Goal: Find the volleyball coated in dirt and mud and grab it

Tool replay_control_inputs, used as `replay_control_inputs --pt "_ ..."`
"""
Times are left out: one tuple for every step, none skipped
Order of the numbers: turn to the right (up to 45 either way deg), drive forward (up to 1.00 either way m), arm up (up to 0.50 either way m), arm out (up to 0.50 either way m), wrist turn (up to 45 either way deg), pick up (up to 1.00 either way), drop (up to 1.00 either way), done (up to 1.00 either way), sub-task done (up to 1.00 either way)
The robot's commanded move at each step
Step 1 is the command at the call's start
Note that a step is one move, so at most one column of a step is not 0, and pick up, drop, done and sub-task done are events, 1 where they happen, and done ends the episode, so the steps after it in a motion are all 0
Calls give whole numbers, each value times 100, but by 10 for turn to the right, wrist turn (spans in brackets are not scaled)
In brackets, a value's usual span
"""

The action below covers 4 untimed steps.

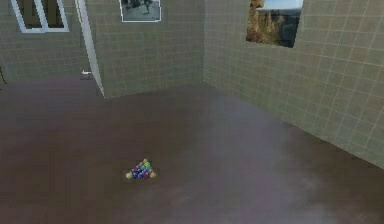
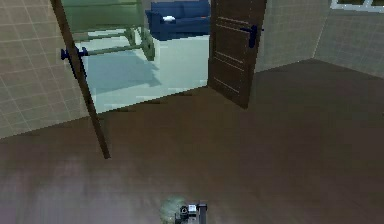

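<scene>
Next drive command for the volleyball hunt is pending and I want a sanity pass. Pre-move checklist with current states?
1. Target confirmed: no. The multi-coloured blob on the floor is a triangle of billiard balls, not a volleyball.
2. Path to that blob: ok. The dark floor ahead is bare up to it.
3. Margin to the tiled wall: ok. It stands well beyond the blob.
4. Exit to the next room: ok. In the arm side view the dark door stands open, and a blue sofa lies beyond it.
5. End effector load: cannot tell. It sits at the bottom edge and its far end is unclear.
</scene>
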Motion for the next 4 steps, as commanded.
replay_control_inputs --pt "0 0 0 0 450 0 0 0 0" --pt "0 0 0 0 450 0 0 0 0" --pt "0 0 0 0 450 0 0 0 0" --pt "0 0 0 0 150 0 0 0 0"
